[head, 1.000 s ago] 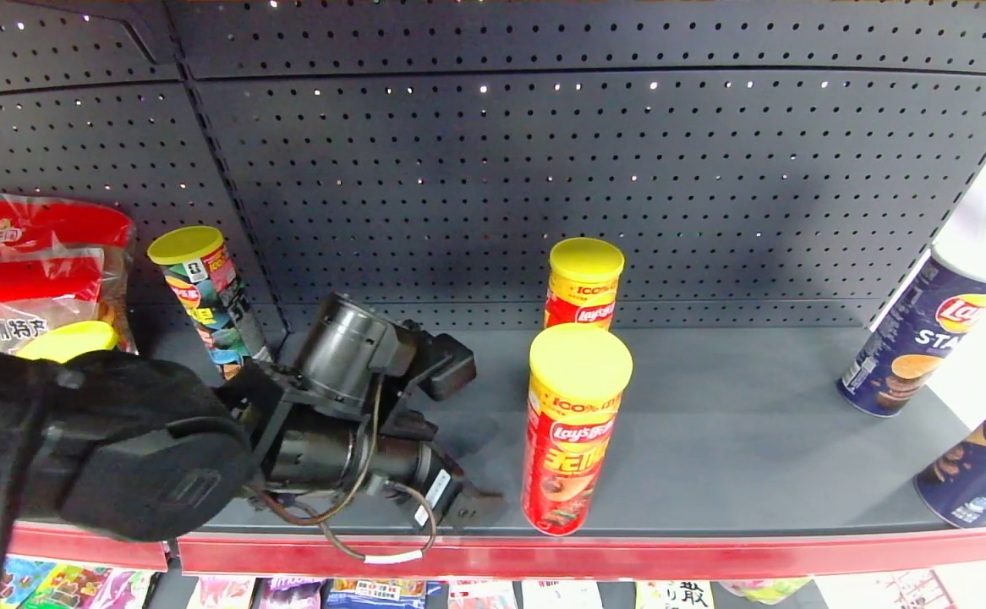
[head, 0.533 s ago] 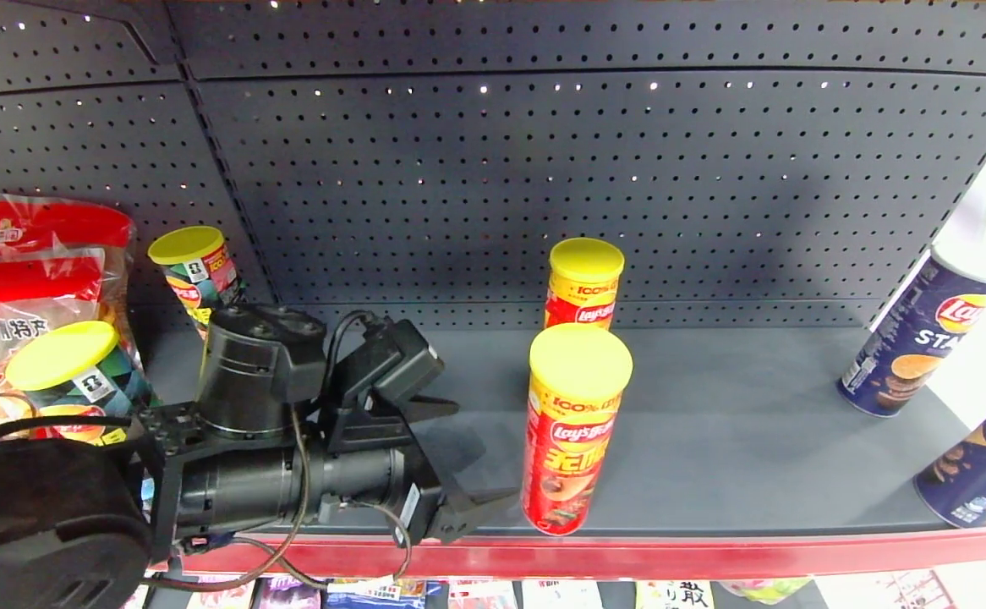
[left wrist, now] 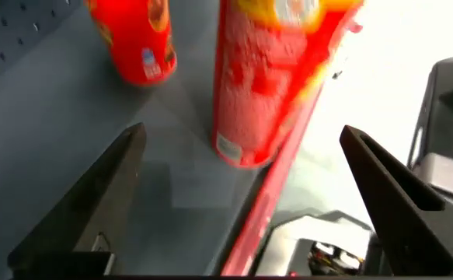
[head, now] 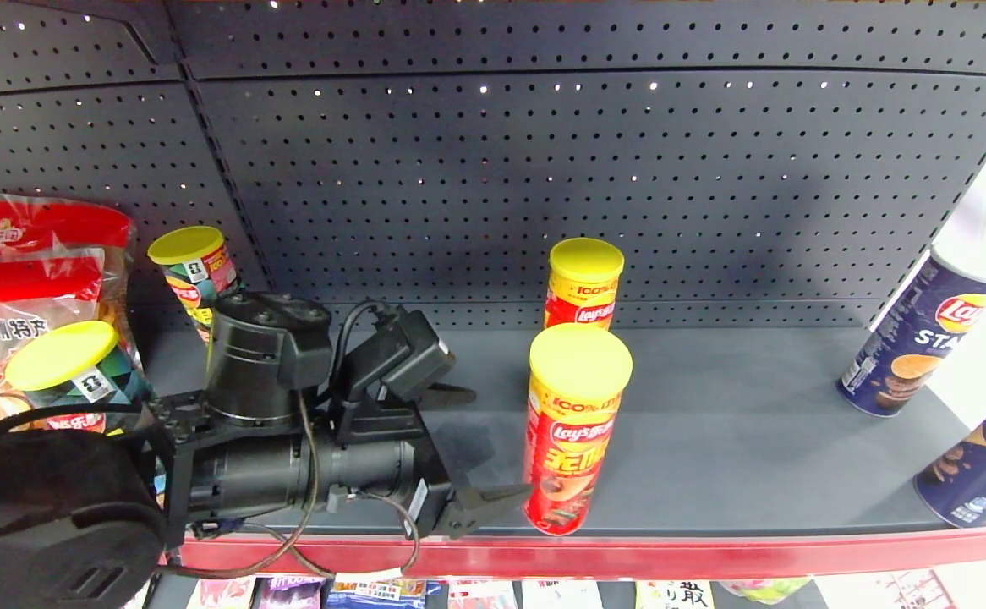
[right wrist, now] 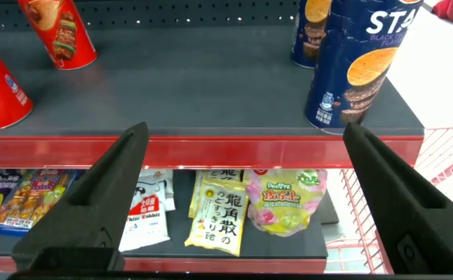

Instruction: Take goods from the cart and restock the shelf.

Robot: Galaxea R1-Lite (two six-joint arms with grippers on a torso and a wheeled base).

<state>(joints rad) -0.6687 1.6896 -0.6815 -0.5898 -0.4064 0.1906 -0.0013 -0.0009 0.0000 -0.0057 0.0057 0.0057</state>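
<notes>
The dark grey metal shelf, backed by a perforated panel and trimmed with a red front lip, carries the goods in front of me. My left hand lies low over the shelf near that lip, fingers spread wide and holding nothing. My right hand hovers in front of the shelf's right end, also spread and empty.

Two tall dark blue crisp cans stand at the far right, well apart from my left hand. A tall red cardboard crisp can with a yellow lid stands upright close to the lip, just beside my left fingertips. I cannot tell whether the nearer fingertip touches its base. A second red can with a yellow lid stands behind it, against the back panel.

On the left are two multicoloured cans with yellow lids and red plastic snack bags. Small printed packets lie on the lower shelf beneath the lip.
</notes>
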